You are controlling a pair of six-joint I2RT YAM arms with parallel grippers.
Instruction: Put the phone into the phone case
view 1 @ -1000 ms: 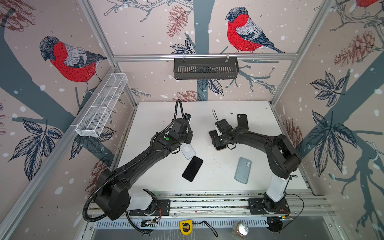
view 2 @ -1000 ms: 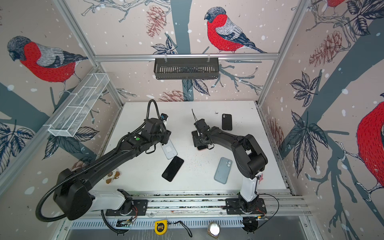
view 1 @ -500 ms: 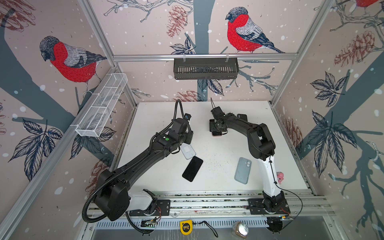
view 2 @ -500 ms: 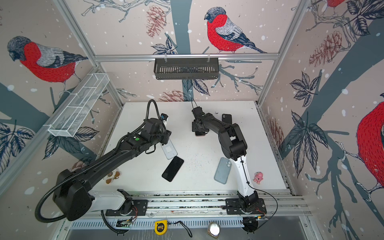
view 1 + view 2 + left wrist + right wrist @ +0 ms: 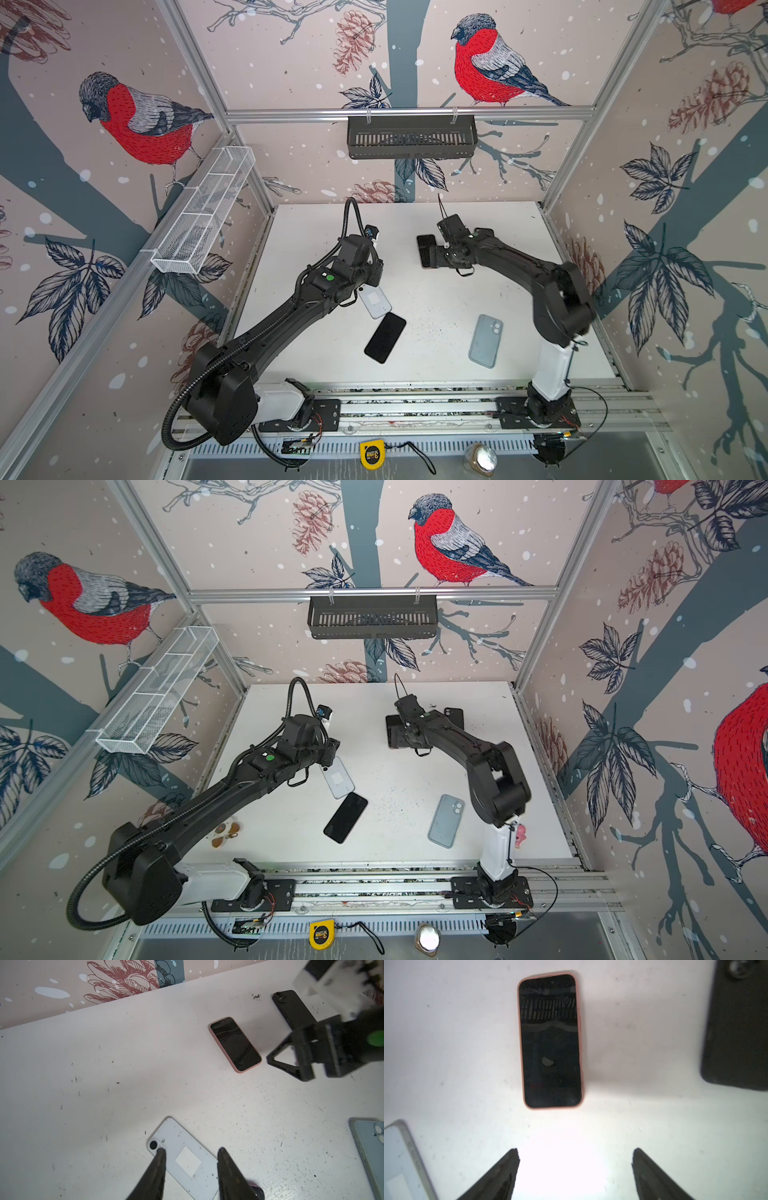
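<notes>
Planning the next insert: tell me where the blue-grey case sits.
In both top views the blue-grey case lies flat at the front right of the table, right of the black phone.

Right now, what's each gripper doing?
Left gripper: jaws apart over the white phone; it grips nothing.
Right gripper: open, holding nothing.

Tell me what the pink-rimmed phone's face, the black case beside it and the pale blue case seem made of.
Pink-rimmed phone: glossy glass face, going by its sharp striped reflections; the rim looks like matte silicone or plastic. Black case: dull, no glints, probably silicone or rubbery plastic. Pale blue case: smooth satin finish, plastic or silicone; which, the views leave open.
</notes>
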